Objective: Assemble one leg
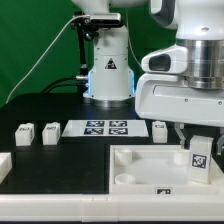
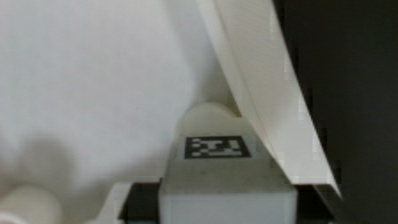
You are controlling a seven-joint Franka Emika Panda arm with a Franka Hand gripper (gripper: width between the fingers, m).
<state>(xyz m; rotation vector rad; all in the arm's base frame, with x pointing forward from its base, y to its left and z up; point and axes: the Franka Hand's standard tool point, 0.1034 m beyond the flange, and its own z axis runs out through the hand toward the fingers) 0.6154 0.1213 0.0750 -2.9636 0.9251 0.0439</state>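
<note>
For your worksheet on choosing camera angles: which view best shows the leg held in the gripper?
The exterior view: the leg appears whole, upright in the gripper over the white tray piece. The wrist view shows only its tagged face, close up and cropped.

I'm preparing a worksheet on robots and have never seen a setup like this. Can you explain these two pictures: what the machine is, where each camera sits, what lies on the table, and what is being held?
The machine is a robot arm ending in a two-finger gripper. The exterior view comes from a camera standing off the arm. The wrist view comes from a camera on the arm's wrist, looking down past its fingers.

On the black table lie a large white tray-like piece with corner sockets, a flat marker board used by the rig, and three small loose legs.

The fingers grip a fourth leg, a white block with a square black-and-white tag, at the tray's corner on the exterior view's right.
</note>
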